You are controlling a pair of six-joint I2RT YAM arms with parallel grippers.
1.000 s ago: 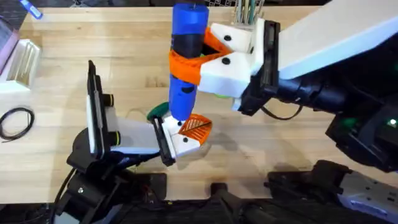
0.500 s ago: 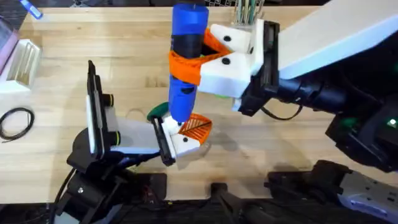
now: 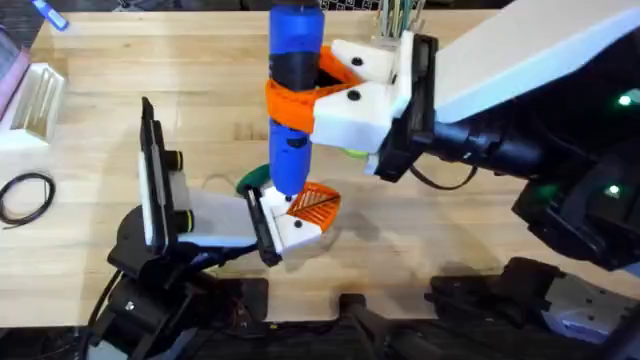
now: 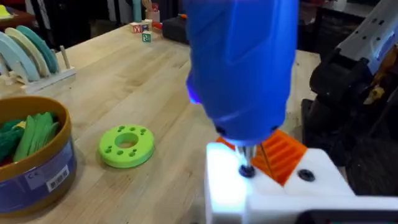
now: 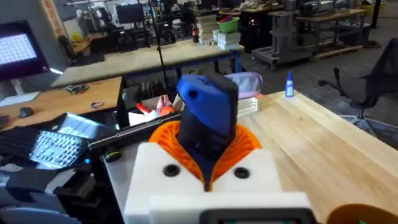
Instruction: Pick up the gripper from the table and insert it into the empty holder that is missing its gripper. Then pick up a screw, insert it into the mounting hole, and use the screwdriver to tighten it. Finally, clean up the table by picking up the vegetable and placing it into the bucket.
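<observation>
Two arms meet over the middle of the wooden counter (image 3: 200, 70). The right gripper (image 3: 322, 95) is clamped around the blue screwdriver (image 3: 293, 90), its orange ribbed pads (image 3: 290, 105) pressed against the black band of the tool's body, and it holds the tool upright. From the right wrist view the same grip shows as orange pads (image 5: 249, 142) hugging the screwdriver (image 5: 208, 118) on both sides.

The screwdriver's dark tip (image 4: 247, 168) points down onto the white holder (image 4: 273, 193), at a dark spot on the holder's top face. The orange ribbed wedge (image 4: 283, 152) sits in the holder just behind the tip; from overhead the wedge (image 3: 318, 202) sticks out of the holder's right end, to the right of the screwdriver's lower end.

The left gripper (image 3: 285, 225) is at the holder, but I cannot tell how far its fingers are closed.

Just beside the screwdriver, on the far side from the wedge, a dark green vegetable (image 3: 252, 178) peeks out on the counter. The bucket (image 4: 34, 158), with green toy pieces inside, stands well apart from the holder, and a lime-green disc (image 4: 126, 145) lies between the two
</observation>
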